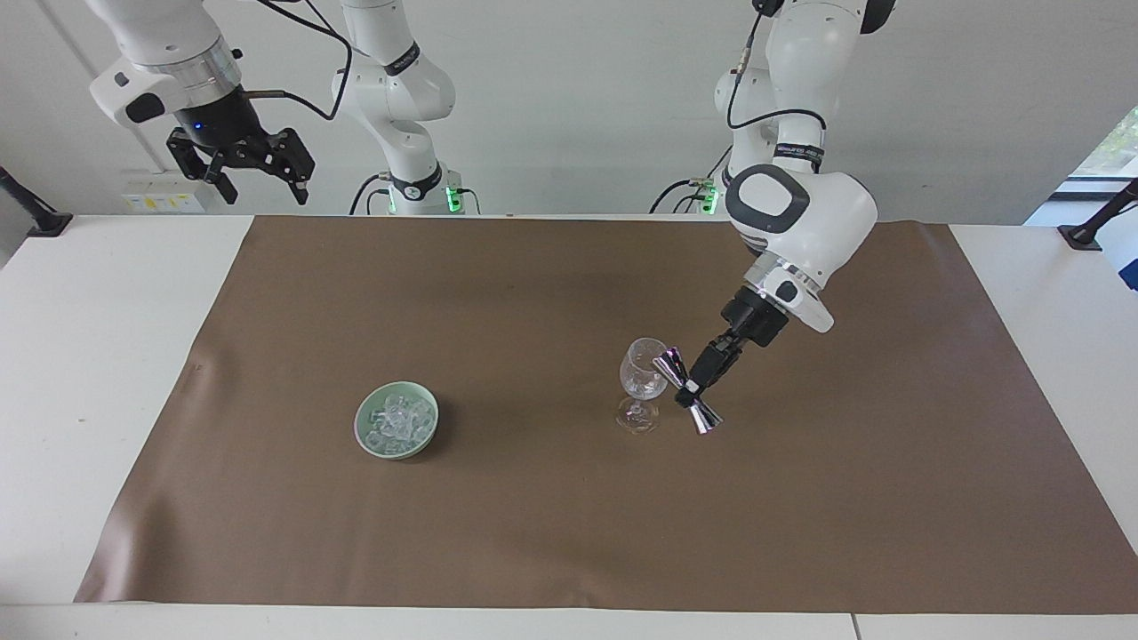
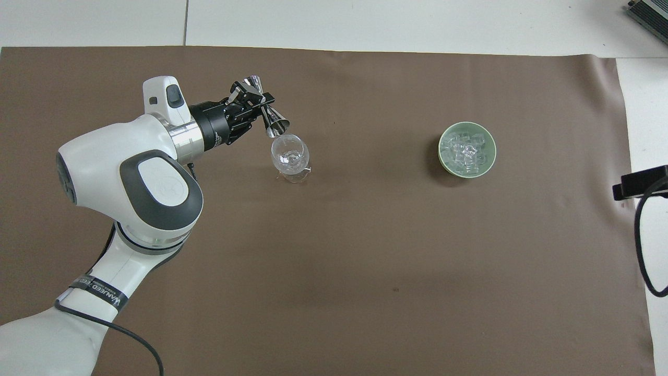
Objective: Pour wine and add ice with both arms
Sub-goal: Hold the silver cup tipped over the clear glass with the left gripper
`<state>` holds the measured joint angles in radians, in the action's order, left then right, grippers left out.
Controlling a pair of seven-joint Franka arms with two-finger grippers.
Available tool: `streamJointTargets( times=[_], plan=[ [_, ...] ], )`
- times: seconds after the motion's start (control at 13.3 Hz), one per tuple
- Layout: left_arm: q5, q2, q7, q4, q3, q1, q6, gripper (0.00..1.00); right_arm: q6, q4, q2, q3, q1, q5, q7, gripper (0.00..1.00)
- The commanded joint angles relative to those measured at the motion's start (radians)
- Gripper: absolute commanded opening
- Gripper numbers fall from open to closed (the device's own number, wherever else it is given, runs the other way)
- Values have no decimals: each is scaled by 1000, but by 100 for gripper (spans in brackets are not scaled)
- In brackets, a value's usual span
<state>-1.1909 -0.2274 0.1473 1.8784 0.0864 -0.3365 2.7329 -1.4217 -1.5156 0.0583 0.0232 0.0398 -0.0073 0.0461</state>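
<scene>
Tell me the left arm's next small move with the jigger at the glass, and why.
Probably tip it a little further over the rim. The left gripper is shut on the jigger, tilted with its mouth at the wine glass rim. The ice sits untouched in the green bowl; the right gripper waits open, raised.

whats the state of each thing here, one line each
left gripper: shut on the jigger, beside the glass
jigger: held, tilted, one mouth at the glass rim
stemmed glass: upright on the mat, no wine visible
green bowl: upright, holds ice
ice: heaped in the bowl
right gripper: open, empty, waiting raised
</scene>
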Motion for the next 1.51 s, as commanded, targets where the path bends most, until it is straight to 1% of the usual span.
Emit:
streamJointTargets(
  times=[0.0,0.6,1.43],
  plan=[
    [-13,25,-35,25,-8,-15,15,0,-8,-12,14,0,0,10,-11,100],
    [-12,57,-54,73,-7,-15,15,0,-8,-12,12,0,0,10,-11,100],
    [-32,66,-55,82,-8,-27,18,0,-8,-12,14,0,0,10,-11,100]
  ],
)
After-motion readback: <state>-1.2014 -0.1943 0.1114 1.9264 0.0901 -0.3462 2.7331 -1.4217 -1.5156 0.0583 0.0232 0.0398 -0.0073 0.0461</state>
